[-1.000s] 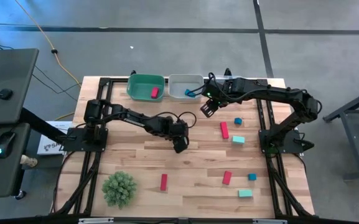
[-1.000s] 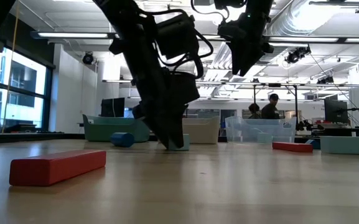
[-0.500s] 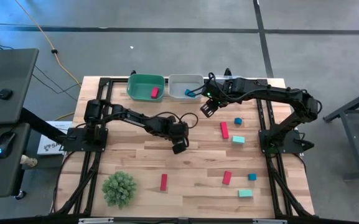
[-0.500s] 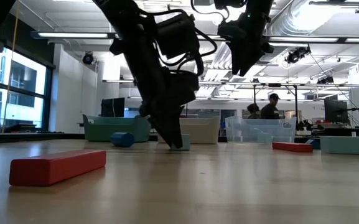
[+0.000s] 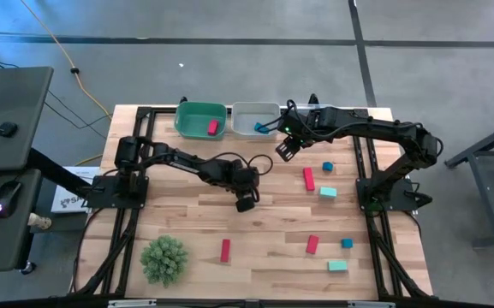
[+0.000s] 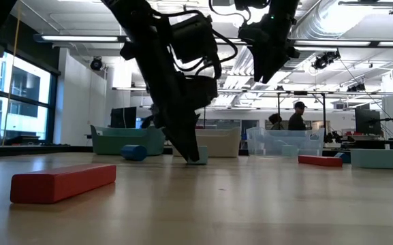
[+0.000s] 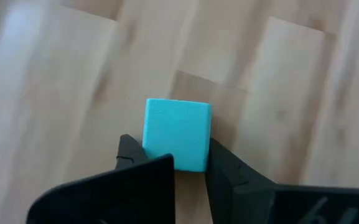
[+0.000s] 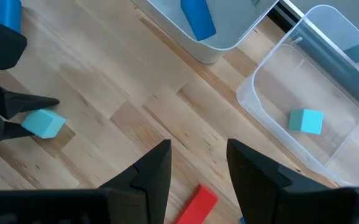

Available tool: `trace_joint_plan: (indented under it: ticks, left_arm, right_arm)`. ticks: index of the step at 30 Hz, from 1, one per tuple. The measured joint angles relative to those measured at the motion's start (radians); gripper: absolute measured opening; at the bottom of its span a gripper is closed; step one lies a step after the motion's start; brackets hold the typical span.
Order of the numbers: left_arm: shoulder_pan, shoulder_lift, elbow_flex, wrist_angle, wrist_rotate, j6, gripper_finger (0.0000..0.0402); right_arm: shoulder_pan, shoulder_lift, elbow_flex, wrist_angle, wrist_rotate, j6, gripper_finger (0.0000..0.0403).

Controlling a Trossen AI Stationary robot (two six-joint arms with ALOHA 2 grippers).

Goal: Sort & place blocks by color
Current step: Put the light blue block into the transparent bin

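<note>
From above, I have the left gripper [image 5: 246,203] down at mid-table, well apart from the green bin [image 5: 200,119], the grey bin [image 5: 255,119] and the clear bin [image 5: 317,111] lined along the far edge; the block it works on is hidden under the arm here, so I lean on other views. The right gripper [image 5: 285,149] waits in front of the bins, fingers parted on nothing. In the level view the left gripper's tips reach the wood right at a small teal cube [image 6: 199,156], so I judge the cube to be sitting on the table, not lifted. My left wrist camera is the one to trust: the two fingers [image 7: 224,168] are clamped on the teal cube [image 7: 177,134], but they bite only its near end, with most of the cube sticking out past the tips. To do this lift well I would rise straight and slowly, watch for the cube pivoting in that shallow pinch, and regrip deeper if it tilts. The right wrist camera shows the same teal cube [image 8: 43,123] between the other arm's dark tips, a blue block [image 8: 197,18] in the grey bin and a teal block [image 8: 307,121] in the clear bin, so I judge the clear bin is where this one belongs; I would carry it high enough to pass over the bin walls and steer clear of the waiting right arm.
</note>
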Motion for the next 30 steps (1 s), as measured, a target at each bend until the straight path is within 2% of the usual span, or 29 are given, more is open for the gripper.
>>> trace_joint_plan:
  ticks: [12, 23, 30]
  left_arm:
    - [0.001, -0.058, 0.000, 0.032, 0.094, 0.073, 0.0008]
    - [0.074, -0.230, 0.001, 0.024, 0.095, 0.193, 0.0008]
    - [0.144, -0.346, 0.003, -0.004, 0.143, 0.256, 0.0008]
  right_arm:
    - [0.000, 0.000, 0.000, 0.012, -0.169, -0.031, 0.0145]
    - [0.001, -0.012, 0.000, 0.153, -0.300, 0.001, 0.0145]
    - [0.001, -0.016, 0.000, 0.268, -0.355, -0.005, 0.0145]
